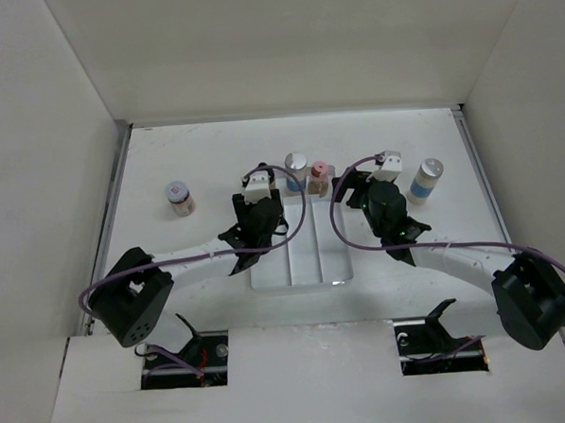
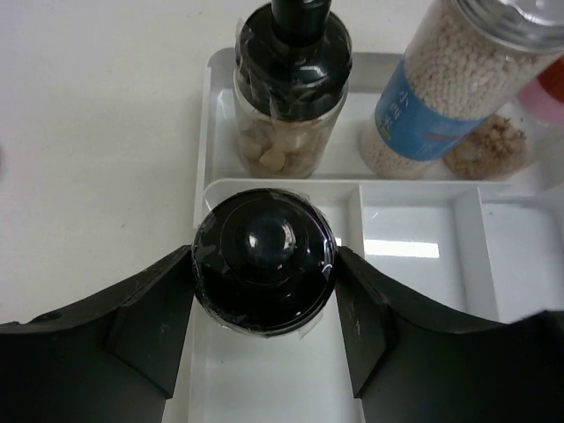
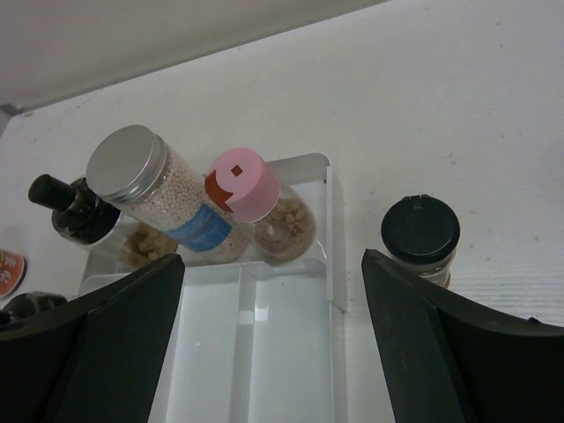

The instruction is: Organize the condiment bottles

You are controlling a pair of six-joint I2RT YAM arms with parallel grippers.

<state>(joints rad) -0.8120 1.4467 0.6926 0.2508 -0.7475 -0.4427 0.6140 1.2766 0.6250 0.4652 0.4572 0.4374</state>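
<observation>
My left gripper (image 2: pixel 264 286) is shut on a black-capped bottle (image 2: pixel 264 257), holding it upright over the left compartment of the white tray (image 2: pixel 423 291). Behind it, in the tray's back row, stand a black-capped bottle of tan chunks (image 2: pixel 291 97), a silver-capped bottle with a blue label (image 3: pixel 163 198) and a pink-capped bottle (image 3: pixel 260 203). My right gripper (image 3: pixel 269 291) hangs open over the tray's right compartment with nothing between its fingers. A small black-capped bottle (image 3: pixel 420 236) stands on the table just right of the tray, beside the right finger.
In the top view a bottle with a blue label (image 1: pixel 425 178) stands at the back right and a short jar (image 1: pixel 179 198) at the back left. White walls enclose the table (image 1: pixel 203 149) on three sides. Both arms (image 1: pixel 199 246) reach in from the near edge.
</observation>
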